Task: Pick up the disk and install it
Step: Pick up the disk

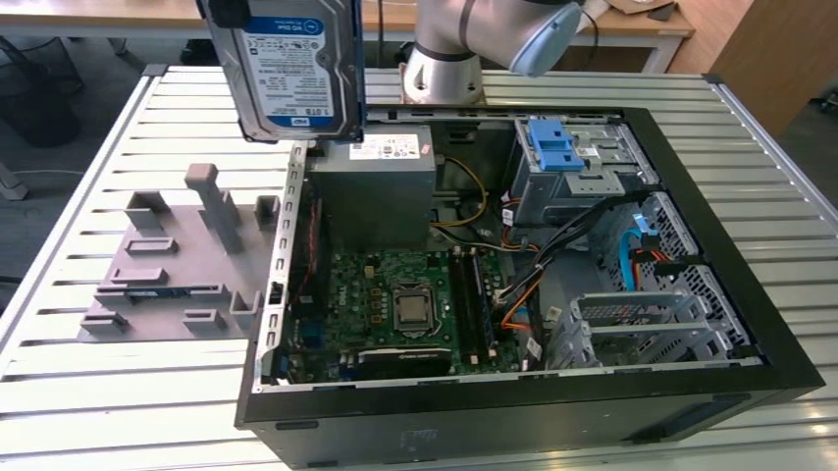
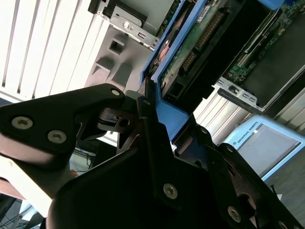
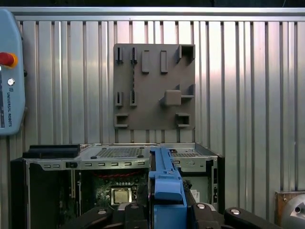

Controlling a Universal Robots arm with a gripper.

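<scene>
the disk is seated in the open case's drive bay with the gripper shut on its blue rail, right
No: the disk hangs in the air above the open case, per the exterior view; the gripper is shut on its blue rail.

I have the disk [image 1: 294, 69] up in the air, standing on edge, with its white-and-blue label turned toward the exterior camera and its top cut off by the frame. Silver metal shows around the label, and blue rails run down its long sides. It hangs above the case [image 1: 524, 422] wall on the exterior view's left, clear of everything below. In the second wrist view I see its green circuit-board face, and the gripper [image 2: 151, 107] is clamped on a blue rail. The first wrist view gives it edge-on.
</scene>
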